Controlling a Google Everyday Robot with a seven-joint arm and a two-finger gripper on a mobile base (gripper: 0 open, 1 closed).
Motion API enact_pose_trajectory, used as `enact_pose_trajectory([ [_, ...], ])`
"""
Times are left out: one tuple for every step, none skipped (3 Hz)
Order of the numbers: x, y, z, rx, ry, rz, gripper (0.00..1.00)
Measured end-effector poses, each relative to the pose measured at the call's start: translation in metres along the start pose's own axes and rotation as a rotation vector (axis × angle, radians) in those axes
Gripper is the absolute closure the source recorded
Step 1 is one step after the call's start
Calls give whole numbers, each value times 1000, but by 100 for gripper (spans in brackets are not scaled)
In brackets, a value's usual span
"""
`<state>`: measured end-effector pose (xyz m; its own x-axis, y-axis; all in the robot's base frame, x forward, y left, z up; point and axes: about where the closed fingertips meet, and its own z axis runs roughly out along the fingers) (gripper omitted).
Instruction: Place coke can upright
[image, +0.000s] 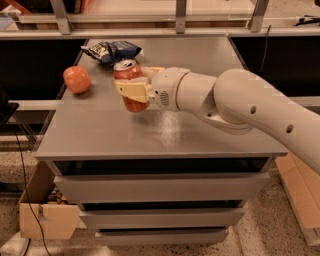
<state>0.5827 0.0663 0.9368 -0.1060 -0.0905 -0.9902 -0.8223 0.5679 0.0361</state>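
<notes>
Camera view, starting at the tan fingers (131, 91): what do we see?

We see them clamped on the small red aluminium coke can (127, 73), silver top up and slightly tilted, over the back left of the grey metal table (165, 135). The gripper (133, 84) hangs low there, on the white arm (240, 102) reaching in from the right.

Which step do we call it?

Set-down, we'd judge. We cannot tell whether the base touches. Next we'd level the can, seat it flat, then release, minding the round orange-red fruit (77, 79) to its left and the dark crisp bag (111, 49) behind.
</notes>
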Motion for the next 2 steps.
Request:
enact_pose_trajectory([
  [6,1,6,9,-23,-2,100],
  [8,0,14,24,-45,0,82],
])
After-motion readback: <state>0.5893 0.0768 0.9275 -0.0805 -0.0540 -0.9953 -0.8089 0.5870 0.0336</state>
